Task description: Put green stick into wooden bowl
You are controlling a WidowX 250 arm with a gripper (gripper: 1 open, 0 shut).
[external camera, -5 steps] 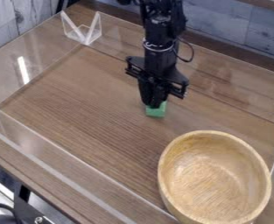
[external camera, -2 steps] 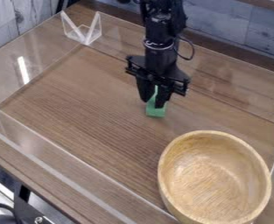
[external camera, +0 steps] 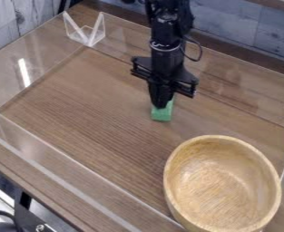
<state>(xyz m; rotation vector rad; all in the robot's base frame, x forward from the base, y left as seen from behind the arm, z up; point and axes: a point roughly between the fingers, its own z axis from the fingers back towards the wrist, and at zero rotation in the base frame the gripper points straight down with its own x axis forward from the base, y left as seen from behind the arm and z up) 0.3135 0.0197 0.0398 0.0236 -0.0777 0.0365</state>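
- Camera view: the arm hangs straight down over the middle of the tabletop (external camera: 83,109), and its fingers (external camera: 163,102) are drawn together on the green stick (external camera: 163,113).
- The stick's lower end shows directly under the fingertips. It appears to rest on the wood, not yet lifted.
- The stick's long axis seems to run away from the camera, leaning a little, though the fingers hide its upper part.
- The wooden bowl (external camera: 224,139) sits empty at the lower right, well apart from the stick, nearer the camera and off to the right.
- The coming move looks like a lift, then a carry toward the lower right over the bowl's near rim.
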